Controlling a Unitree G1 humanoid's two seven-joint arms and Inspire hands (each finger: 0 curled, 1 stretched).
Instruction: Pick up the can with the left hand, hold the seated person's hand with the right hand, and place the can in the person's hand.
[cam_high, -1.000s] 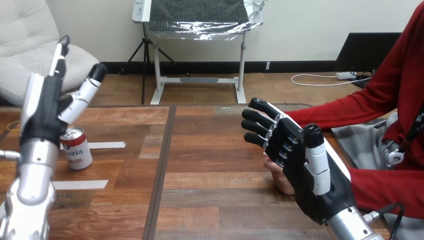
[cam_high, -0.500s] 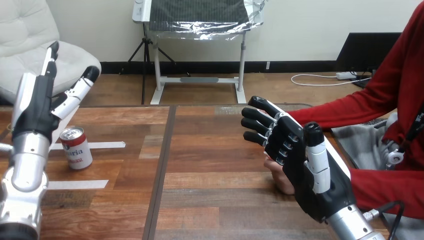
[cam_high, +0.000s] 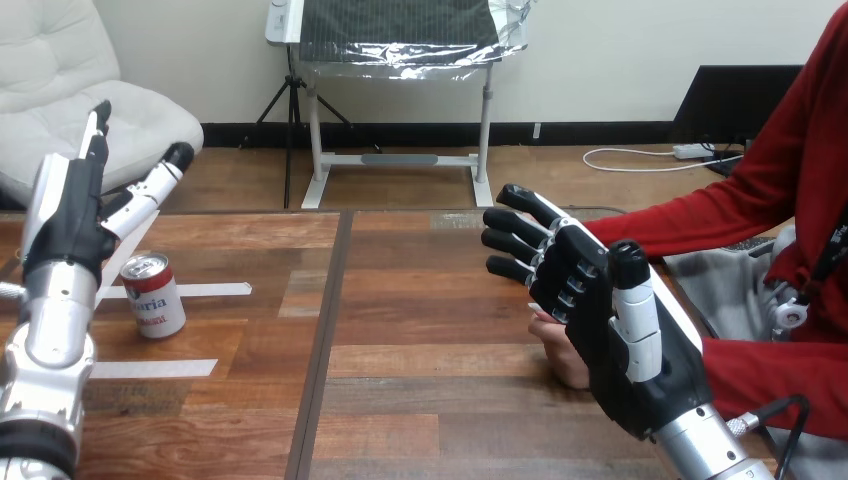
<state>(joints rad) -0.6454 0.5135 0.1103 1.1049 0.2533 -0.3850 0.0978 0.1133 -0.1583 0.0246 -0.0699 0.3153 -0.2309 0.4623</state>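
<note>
- Can (cam_high: 152, 297) stands upright on the table (cam_high: 420, 330) at the 9 o'clock side, untouched, with a white tape strip (cam_high: 215, 291) just beside it at 3 o'clock.
- Left hand (cam_high: 68, 225) hangs in the air at about 11 o'clock of the can, clear of it. Its fingers are straight and point up, and its thumb is spread wide toward 2 o'clock; it holds nothing.
- Right hand (cam_high: 592, 330) is at the table's 4 o'clock side, fingers relaxed and fanned toward 10 o'clock, thumb straight up on its palm side; nothing is pinched.
- The person's hand (cam_high: 562, 358) shows just under the right hand's palm, at its 8 o'clock edge. No robot finger is seen curled round it, and whether the two touch I cannot tell.
- Step in hand, as I judge it: the reach for the can. Neither the pick-up nor the hold of the person's hand looks done.
- Next move calls for the left hand to come down toward 5 o'clock until the can sits between thumb and fingers, then to close round its side at mid height.
- After that the right hand would need to curl round the person's hand before the can is carried across toward 3 o'clock.
</note>
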